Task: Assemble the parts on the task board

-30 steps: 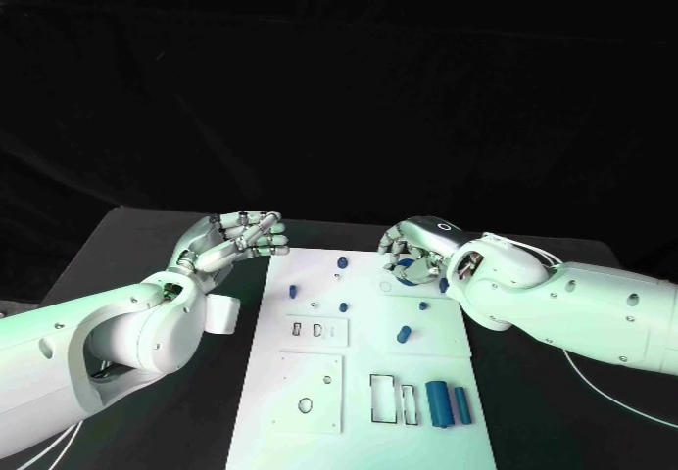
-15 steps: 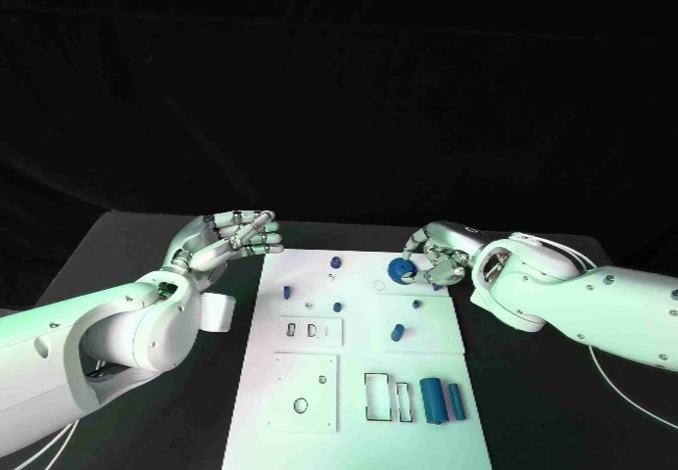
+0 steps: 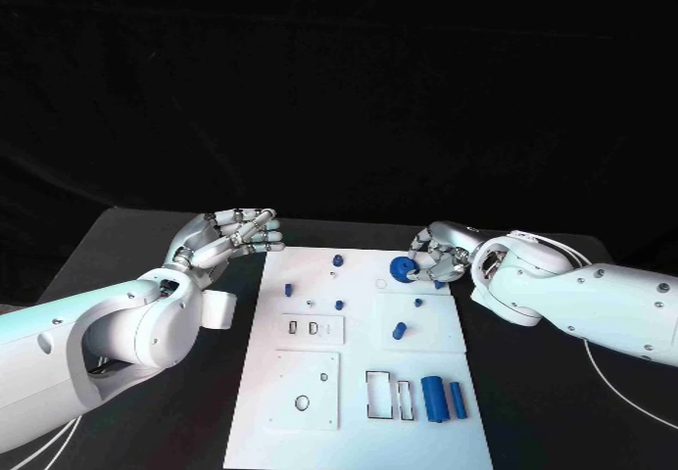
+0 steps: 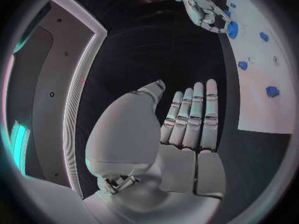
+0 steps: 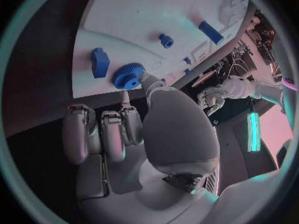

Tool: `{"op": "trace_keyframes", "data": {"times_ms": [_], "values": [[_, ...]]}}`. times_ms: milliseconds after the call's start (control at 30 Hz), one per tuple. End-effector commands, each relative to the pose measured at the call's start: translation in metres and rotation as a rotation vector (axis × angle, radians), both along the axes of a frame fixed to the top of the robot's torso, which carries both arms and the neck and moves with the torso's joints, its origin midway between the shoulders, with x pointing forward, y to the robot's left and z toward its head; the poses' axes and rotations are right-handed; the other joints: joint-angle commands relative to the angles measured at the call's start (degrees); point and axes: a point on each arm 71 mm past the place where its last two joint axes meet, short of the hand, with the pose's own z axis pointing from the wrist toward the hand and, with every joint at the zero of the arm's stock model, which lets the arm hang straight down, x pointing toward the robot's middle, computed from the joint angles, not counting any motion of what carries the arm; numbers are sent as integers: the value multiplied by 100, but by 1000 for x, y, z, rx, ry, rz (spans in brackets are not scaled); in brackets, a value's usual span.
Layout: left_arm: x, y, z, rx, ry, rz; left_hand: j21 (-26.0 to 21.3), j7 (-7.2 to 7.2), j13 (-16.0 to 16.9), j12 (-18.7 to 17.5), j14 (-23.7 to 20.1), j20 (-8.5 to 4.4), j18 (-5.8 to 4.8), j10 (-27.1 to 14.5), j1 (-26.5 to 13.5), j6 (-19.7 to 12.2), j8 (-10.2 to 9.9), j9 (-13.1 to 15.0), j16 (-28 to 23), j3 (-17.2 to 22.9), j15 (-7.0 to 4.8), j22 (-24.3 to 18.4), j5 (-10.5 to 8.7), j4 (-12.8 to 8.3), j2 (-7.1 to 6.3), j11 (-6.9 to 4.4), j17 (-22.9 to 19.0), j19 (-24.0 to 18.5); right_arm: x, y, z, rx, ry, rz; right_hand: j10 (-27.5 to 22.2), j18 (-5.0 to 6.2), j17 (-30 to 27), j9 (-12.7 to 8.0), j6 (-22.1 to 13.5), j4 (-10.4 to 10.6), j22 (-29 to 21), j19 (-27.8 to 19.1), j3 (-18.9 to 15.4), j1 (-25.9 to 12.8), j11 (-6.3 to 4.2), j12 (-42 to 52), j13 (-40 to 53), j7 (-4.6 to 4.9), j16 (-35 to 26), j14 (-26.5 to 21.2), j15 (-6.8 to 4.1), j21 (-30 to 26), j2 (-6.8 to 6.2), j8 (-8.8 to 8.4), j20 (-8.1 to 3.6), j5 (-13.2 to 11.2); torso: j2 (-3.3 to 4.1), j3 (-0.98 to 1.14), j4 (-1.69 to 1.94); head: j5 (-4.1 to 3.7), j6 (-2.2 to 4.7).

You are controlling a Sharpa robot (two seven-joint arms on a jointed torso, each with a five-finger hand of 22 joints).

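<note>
The counter [image 3: 141, 235] is black and flat, and it looks dull, not shiny. On it lies the task board [image 3: 361, 362], a long white plate with smooth, flat panels and small cut-out slots. Its long side runs away from the robot, between the two hands.

The right arm [image 3: 594, 304] is white, round and smooth. The left arm [image 3: 99, 333] is the same. Each one ends in a silver metal hand.

The right hand [image 3: 441, 259] is over the far right edge of the board. Its fingers are curled around a blue gear [image 3: 403, 269], a round flat wheel with tiny teeth all around its rim. In the right wrist view the gear [image 5: 128, 76] sits at the fingertips, right at the board's edge, with its flat face turned toward the camera.

The left hand [image 3: 233, 238] is just off the far left corner of the board. It holds nothing. In the left wrist view its fingers [image 4: 194, 117] are straight and side by side, and the palm is flat.

Near the robot, well away from both hands, two blue cylinders [image 3: 444, 399] lie side by side on the board. They are smooth and round like little logs, and they point along the board's long side.

A short blue peg [image 3: 400, 331] lies on the board nearer the robot than the right hand. Smaller blue pieces [image 3: 338, 260] dot the board between the hands.
</note>
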Motion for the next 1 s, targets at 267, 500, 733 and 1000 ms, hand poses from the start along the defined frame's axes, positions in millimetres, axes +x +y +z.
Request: {"op": "trace_keyframes", "data": {"times_ms": [267,500,733,1000], "values": [[0,-2,1,-15,-3,-23,-35,206,7,-16,-40,0,65,10,-20,-14,-24,-9,-33,30,11,-6,-36,14,-18,19,9,-44,3,3,-3,10,-1,-10,-25,-61,1243,-2,-98,54,434,12,-42,44,39,-22,379,25,38,553,59,14,-3,-6,8,29,-2,-1,-3,22,-26],[-1,-3,1,-15,-2,-26,-36,208,7,-23,-43,1,65,9,-24,-16,-27,-10,-39,37,12,-8,-37,14,-18,20,12,-47,5,6,-7,6,11,-3,-65,-62,1266,-14,-214,98,448,11,-93,61,69,-43,356,58,47,556,86,18,-2,-53,30,23,-3,0,-1,30,-40],[-1,-3,1,-15,0,-27,-36,208,7,-23,-43,1,65,9,-24,-16,-27,-10,-39,37,12,-8,-37,14,-18,20,12,-47,5,9,-10,5,19,0,-52,-66,1285,-13,-226,107,463,19,-93,75,75,-26,378,64,55,560,92,28,18,-55,36,30,-1,2,1,47,-51],[-1,-2,1,-15,2,-27,-36,211,7,-30,-45,3,65,7,-30,-18,-30,-11,-44,45,13,-10,-38,16,-17,22,15,-49,4,8,-11,-10,14,2,80,-101,1353,49,88,26,631,121,246,411,18,118,548,0,82,574,56,149,246,119,23,-60,-3,2,-9,53,-59]]}}
